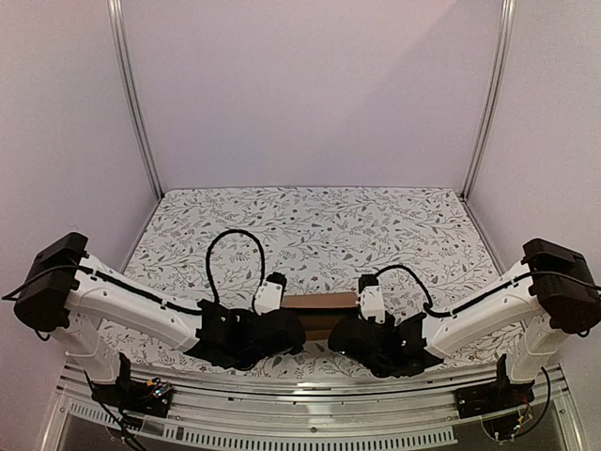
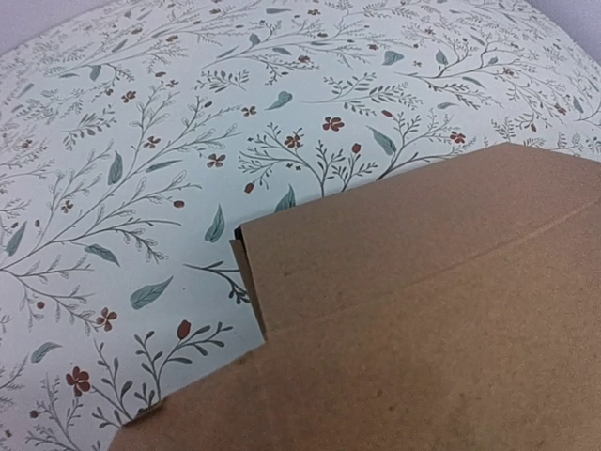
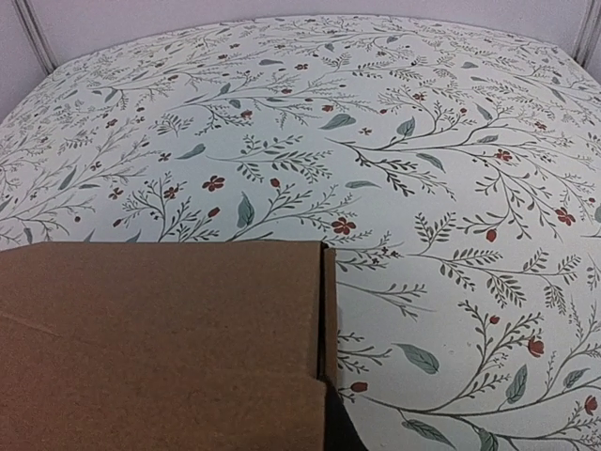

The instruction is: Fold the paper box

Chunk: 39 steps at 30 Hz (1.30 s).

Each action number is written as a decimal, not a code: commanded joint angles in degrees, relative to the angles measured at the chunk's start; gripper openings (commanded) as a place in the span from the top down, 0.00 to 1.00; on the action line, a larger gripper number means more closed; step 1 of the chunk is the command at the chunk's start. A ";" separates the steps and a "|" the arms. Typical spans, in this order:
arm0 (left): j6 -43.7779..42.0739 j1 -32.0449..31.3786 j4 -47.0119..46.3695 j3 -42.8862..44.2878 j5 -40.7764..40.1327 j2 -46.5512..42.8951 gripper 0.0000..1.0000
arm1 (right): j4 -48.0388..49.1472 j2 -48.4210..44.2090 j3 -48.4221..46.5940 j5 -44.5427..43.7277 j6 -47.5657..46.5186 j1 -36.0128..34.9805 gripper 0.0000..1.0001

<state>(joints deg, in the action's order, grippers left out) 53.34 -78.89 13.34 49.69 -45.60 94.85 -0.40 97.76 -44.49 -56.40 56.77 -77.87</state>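
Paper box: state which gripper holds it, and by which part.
Cannot be told. The left gripper and right gripper sit at opposite ends of the paper box, but cardboard hides any grip.

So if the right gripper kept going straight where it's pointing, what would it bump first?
Probably the paper box: its brown cardboard sits directly in front of the right gripper. Beyond that lies only flowery tablecloth, though depth is hard to judge.

paper box: matt brown cardboard, slightly grainy | table cover: matt, floral print
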 commanded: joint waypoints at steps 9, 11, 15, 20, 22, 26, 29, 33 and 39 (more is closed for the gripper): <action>-7.08 0.23 -5.92 2.40 -2.12 4.36 1.00 | -2.06 1.94 2.31 1.17 0.71 -0.64 0.77; -6.92 0.23 -6.05 2.64 -2.05 4.79 1.00 | -2.06 1.63 2.42 1.56 0.71 -0.64 0.70; -6.78 0.23 -5.94 3.27 -2.09 5.77 1.00 | -2.14 -0.93 3.98 2.65 0.49 -0.64 0.61; -6.85 0.36 -4.69 4.79 -3.14 6.94 1.00 | -3.44 -6.75 5.71 5.50 -1.60 -0.68 0.47; -6.66 0.49 -4.12 5.35 -3.26 7.57 1.00 | -5.07 -8.81 5.69 6.80 -2.58 -0.71 0.40; -6.19 0.96 -4.15 5.76 -3.20 8.26 1.00 | -8.46 -12.36 5.42 10.19 -4.39 -0.71 0.30; -6.15 1.34 -4.58 5.91 -2.88 8.73 1.00 | -10.53 -14.91 5.55 12.71 -5.19 -0.70 0.23; -6.28 1.79 -5.31 6.11 -2.42 9.41 1.00 | -13.37 -18.55 5.62 16.80 -6.52 -0.69 0.18; -6.65 2.48 -6.28 6.21 -1.69 10.16 1.00 | -24.49 -26.28 3.48 24.37 -12.09 -0.66 0.14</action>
<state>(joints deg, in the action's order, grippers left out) 46.98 -77.56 7.62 55.35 -48.18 103.57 -14.96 76.25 -39.29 -38.52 49.32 -78.32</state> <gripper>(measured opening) 0.003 0.853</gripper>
